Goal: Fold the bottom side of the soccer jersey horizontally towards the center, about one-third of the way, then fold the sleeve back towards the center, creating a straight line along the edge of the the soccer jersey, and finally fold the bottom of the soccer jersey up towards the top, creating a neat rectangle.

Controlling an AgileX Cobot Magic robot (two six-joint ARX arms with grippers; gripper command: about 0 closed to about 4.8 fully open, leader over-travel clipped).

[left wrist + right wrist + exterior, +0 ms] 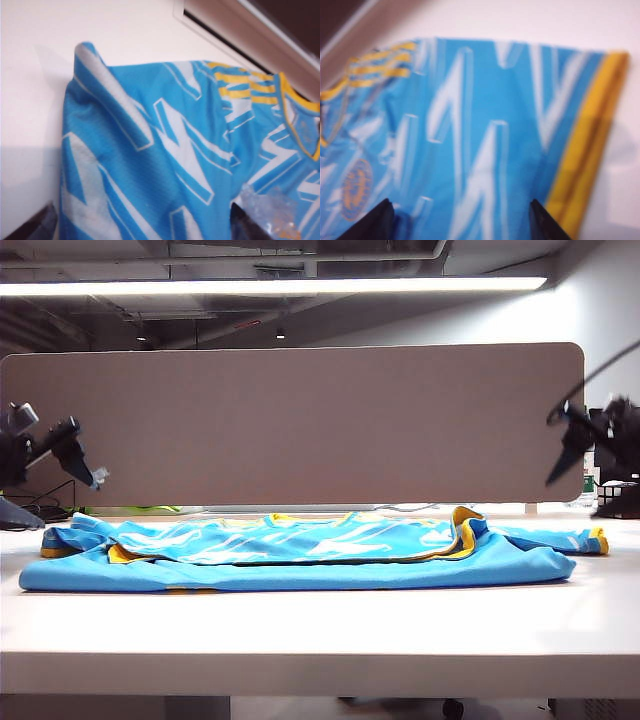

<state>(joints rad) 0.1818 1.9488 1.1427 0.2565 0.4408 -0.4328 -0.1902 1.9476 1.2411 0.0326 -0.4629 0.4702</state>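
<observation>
My left tool [80, 462] hangs in the air at the far left of the scene, above the counter [320, 635] and clear of the cloth, its two fingers spread and pinching nothing. In its own wrist view the dark fingertips [30, 225] stand wide apart at the frame's edge, with blue fabric showing between them below.

The soccer jersey [300, 550] lies flat across the middle of the counter, stretching nearly from its left end to its right. It is sky blue with white wavy streaks on the upper face. The near layer is plain blue, and a yellow-edged layer lies over it. On the left a sleeve end [65, 538] rests on the counter; on the right the other sleeve, with a yellow cuff [598, 540], reaches out toward the edge. The left wrist view shows yellow shoulder stripes [245, 86] and a yellow collar [300, 107]; the right wrist view, which is blurred, shows a round yellow crest [356, 190].

Behind the jersey stands a long grey panel [300, 425].

My right tool [570, 445] hangs at the far right, also raised above the counter and off the cloth, its fingers [547, 225] spread with nothing between them.
</observation>
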